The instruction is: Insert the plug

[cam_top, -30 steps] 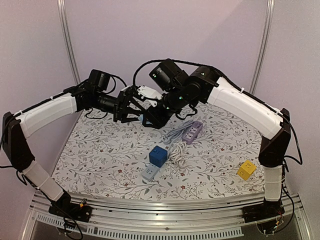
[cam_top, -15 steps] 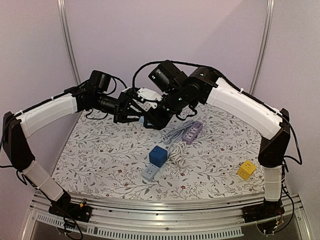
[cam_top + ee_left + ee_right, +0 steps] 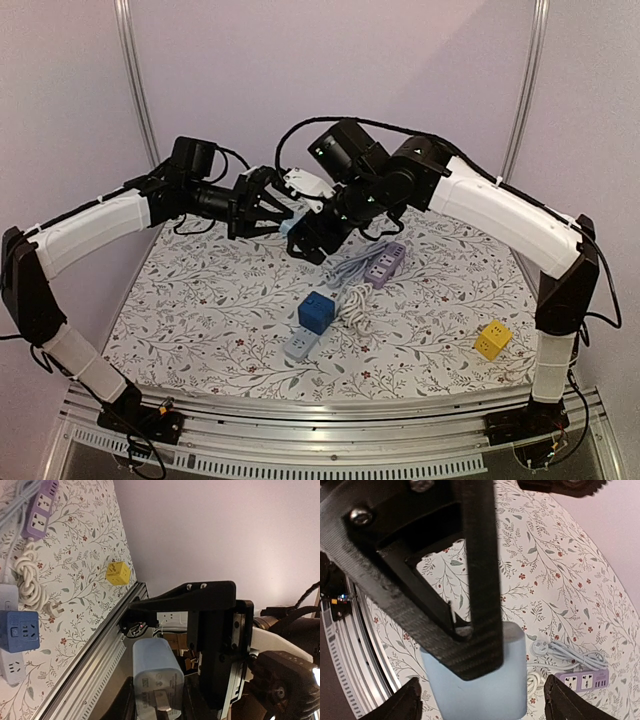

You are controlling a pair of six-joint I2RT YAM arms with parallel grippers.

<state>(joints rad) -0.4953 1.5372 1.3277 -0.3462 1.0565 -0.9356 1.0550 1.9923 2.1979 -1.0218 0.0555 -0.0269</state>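
Observation:
The plug (image 3: 156,677) is a light blue block with metal prongs, held in the air above the far part of the table. My left gripper (image 3: 159,712) is shut on its prong end. In the top view the plug (image 3: 288,227) shows as a small blue patch between the two grippers. My right gripper (image 3: 487,706) is open, its fingertips (image 3: 406,706) standing wide on either side of the plug (image 3: 485,695) without touching it. A black finger of the left gripper crosses the plug in the right wrist view. A purple power strip (image 3: 385,262) lies on the floral cloth below.
On the cloth lie a blue cube socket (image 3: 316,311), a grey socket block (image 3: 300,346), a coiled white cable (image 3: 351,300) and a yellow cube socket (image 3: 492,340). Both arms meet high over the back of the table; metal rails run along the near edge.
My right gripper has opened off the plug and drawn back a little to the right. My left gripper has closed on the plug and now holds it alone.

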